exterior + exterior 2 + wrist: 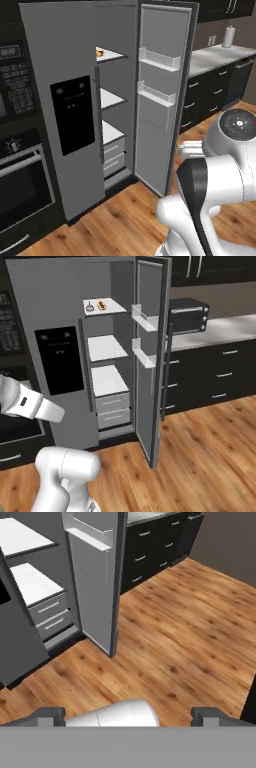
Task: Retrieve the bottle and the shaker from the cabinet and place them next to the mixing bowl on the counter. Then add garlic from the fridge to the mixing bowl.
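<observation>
i am looking at the fridge with its right door swung wide open. the left door with the black panel is shut. inside i see white shelves and two drawers at the bottom. on the top shelf there are two small things, one pale and one orange, but they are too tiny for me to say which is the garlic. in the hand view my gripper points down at the wood floor, and its two dark tips stand far apart with nothing between them. the arm is low, in front of the fridge and not touching it. dark cabinets with a grey counter sit to the right of the fridge, and a black oven is on its left
</observation>
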